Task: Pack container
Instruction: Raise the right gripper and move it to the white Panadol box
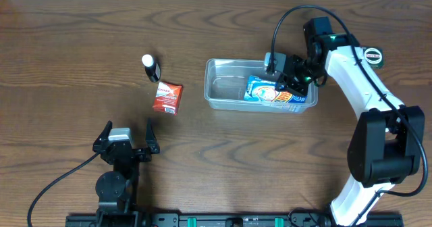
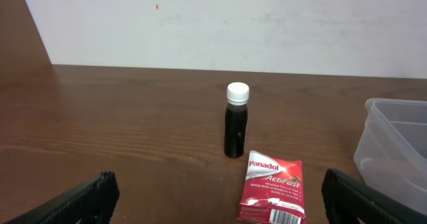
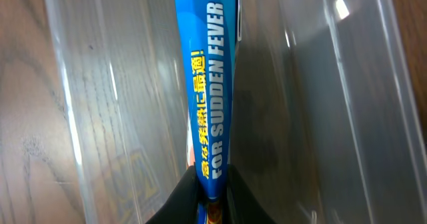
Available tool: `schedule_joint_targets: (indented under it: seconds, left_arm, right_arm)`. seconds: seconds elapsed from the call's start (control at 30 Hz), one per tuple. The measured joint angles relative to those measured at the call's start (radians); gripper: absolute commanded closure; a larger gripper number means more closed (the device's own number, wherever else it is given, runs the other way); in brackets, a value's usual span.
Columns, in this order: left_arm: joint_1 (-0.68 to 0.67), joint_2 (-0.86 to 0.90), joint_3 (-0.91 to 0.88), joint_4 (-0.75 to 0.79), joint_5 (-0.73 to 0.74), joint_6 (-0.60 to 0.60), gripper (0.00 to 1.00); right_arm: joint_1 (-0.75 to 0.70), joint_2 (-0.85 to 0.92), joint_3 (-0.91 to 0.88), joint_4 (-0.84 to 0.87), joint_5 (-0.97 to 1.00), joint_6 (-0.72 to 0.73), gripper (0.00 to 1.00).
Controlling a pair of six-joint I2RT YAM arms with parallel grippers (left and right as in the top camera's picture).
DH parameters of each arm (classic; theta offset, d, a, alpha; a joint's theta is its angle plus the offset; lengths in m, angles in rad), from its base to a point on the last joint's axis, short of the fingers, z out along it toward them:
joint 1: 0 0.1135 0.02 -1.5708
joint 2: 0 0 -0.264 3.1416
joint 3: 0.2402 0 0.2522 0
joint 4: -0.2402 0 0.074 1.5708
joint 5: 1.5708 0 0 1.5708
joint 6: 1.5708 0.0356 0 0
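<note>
One clear, shallow plastic rectangular container [image 1: 210, 85] sits right of table centre. It looks light, thin-walled and liable to slide, so the rim is the best place to hold it. At its right end, walls close by, the right gripper [image 3: 212, 196] pinches a flat blue packet [image 1: 266, 90]. The left gripper [image 1: 129, 128] rests spread open, holding nothing, well apart.
</note>
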Motion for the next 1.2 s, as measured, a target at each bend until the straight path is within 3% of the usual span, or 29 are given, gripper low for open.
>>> schedule_joint_targets:
  seconds: [0.87,0.9,0.93,1.07,1.2]
  left_arm:
    - [0.0,0.0,0.0,0.0,0.0,0.0,0.02]
    - [0.0,0.0,0.0,0.0,0.0,0.0,0.02]
    - [0.0,0.0,0.0,0.0,0.0,0.0,0.02]
    - [0.0,0.0,0.0,0.0,0.0,0.0,0.02]
    - [0.0,0.0,0.0,0.0,0.0,0.0,0.02]
  right_arm:
    - [0.001,-0.005,0.0,-0.062,0.049,-0.101,0.88]
    - [0.001,-0.005,0.0,-0.062,0.052,-0.103,0.85]
    - [0.001,-0.005,0.0,-0.062,0.053,-0.105,0.74]
    - [0.001,-0.006,0.0,-0.048,0.077,-0.109,0.58]
    - [0.001,-0.006,-0.001,0.013,0.089,-0.095,0.53]
